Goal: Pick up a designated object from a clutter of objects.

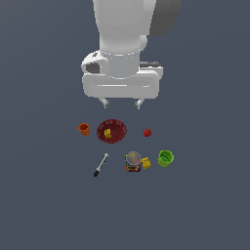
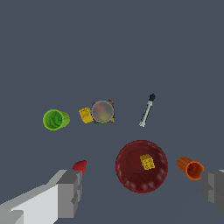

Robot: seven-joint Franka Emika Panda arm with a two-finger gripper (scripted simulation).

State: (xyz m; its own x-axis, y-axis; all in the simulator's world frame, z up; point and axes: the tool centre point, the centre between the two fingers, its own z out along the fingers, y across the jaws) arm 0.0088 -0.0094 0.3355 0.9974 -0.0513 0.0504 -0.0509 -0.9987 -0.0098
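Observation:
The designated object, a small orange tapered cup (image 1: 84, 129) (image 2: 190, 168), lies on the dark floor at the exterior view's left of the dark red bowl (image 1: 112, 131) (image 2: 141, 166). My gripper (image 1: 122, 103) (image 2: 142, 192) hangs open high above the clutter, roughly over the bowl, holding nothing. One grey finger (image 2: 70, 192) shows close to the red ball (image 2: 80, 165), the other finger (image 2: 214, 188) close to the orange cup. The orange cup is apart from both fingers.
A yellow block (image 1: 108, 133) lies inside the bowl. A red ball (image 1: 147, 132), lime-green cup (image 1: 166, 158) (image 2: 55, 119), can (image 1: 132, 161) (image 2: 103, 111), second yellow block (image 1: 145, 163) (image 2: 85, 115) and black-tipped marker (image 1: 101, 165) (image 2: 147, 110) lie around.

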